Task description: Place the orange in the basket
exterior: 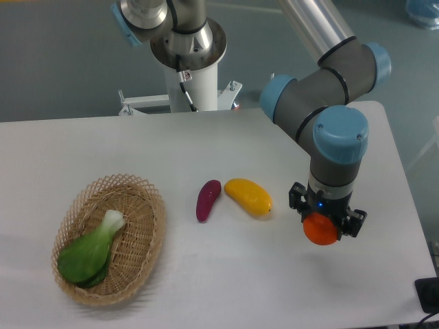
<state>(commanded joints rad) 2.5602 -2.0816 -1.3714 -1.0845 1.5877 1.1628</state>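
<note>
The orange [321, 229] is a small bright orange sphere held between the fingers of my gripper [322, 221] at the right of the table. The gripper points straight down and is shut on the orange, which hangs well above the white tabletop. The basket [140, 200] is a shallow oval of tan wicker at the front left, far to the left of the gripper. A green leafy vegetable [90, 252] lies inside it. The fingertips are mostly hidden behind the orange.
A yellow-orange mango-shaped fruit [249, 196] and a purple eggplant [207, 199] lie side by side in the middle of the table, between the gripper and the basket. The robot base [188, 62] stands at the back. The table's right edge is close to the gripper.
</note>
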